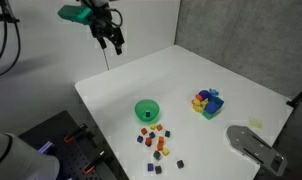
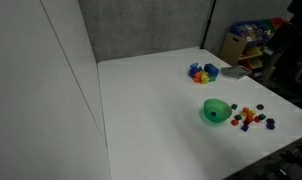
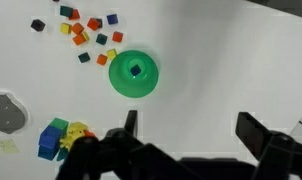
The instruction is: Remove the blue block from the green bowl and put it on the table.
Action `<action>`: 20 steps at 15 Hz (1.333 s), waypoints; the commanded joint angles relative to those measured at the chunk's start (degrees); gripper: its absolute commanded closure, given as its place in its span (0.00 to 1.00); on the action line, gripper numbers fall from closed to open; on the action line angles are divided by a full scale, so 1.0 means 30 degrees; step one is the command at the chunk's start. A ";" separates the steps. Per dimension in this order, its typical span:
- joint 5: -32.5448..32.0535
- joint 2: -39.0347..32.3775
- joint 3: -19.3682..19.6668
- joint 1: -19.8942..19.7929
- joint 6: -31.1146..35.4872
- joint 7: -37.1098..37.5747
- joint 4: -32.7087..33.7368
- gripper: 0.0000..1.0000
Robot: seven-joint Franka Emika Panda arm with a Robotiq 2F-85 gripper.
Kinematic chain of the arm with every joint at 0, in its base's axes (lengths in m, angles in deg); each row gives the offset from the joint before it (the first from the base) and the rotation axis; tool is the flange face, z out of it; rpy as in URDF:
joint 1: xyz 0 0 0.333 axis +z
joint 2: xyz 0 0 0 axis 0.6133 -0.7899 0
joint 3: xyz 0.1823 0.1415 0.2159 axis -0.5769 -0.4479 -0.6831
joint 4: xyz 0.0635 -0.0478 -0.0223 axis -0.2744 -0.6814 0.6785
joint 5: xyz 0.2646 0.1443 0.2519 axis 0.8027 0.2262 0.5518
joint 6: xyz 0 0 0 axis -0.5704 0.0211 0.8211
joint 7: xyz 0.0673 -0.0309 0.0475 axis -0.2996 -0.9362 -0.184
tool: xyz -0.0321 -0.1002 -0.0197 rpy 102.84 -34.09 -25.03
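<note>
White tabletop (image 3: 221, 60) carried the green bowl (image 3: 133, 73), the blue block (image 3: 135, 70) lying at its centre; the claw (image 3: 191, 128) hung well above, jaws spread wide and empty. Small loose cubes (image 3: 86, 30) lay scattered near the bowl, a multicoloured block cluster (image 3: 61, 138) well apart

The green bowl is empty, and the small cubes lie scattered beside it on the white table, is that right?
Not quite. The green bowl is not empty: the wrist view shows the blue block lying inside it. The rest holds: the small cubes lie scattered beside it on the white table.
</note>
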 commanded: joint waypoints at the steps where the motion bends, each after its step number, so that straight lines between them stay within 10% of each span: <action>1: -0.0163 -0.0463 0.0528 -0.0211 0.0708 -0.0048 -0.0895 0.00; 20: -0.0462 -0.9862 0.3137 -0.2141 1.0344 -0.2378 -0.1076 0.00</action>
